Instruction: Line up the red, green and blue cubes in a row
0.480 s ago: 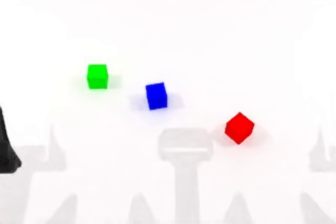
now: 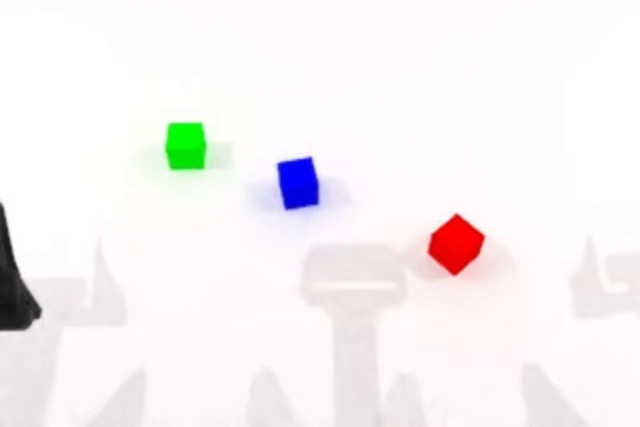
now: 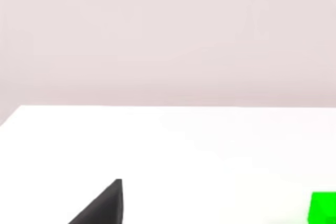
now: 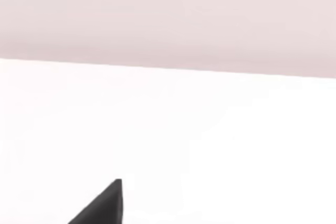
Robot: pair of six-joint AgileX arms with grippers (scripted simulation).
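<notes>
Across the table (image 2: 330, 57), green cube (image 2: 185, 145), blue cube (image 2: 298, 183) and red cube (image 2: 456, 243) sit unmoved, well apart on a left-far to right-near slant. Only the right arm's shadow shifted — you're likely starting there. Neither gripper's state is readable.

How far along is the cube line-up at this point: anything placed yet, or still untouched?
Nothing looks done. The green cube, blue cube and red cube sit apart on the white table, strung along a loose diagonal, the red one turned at an angle. Nothing is in hand: only a dark part of the left arm shows at the table's left edge, away from the cubes. All the lining up remains.
</notes>
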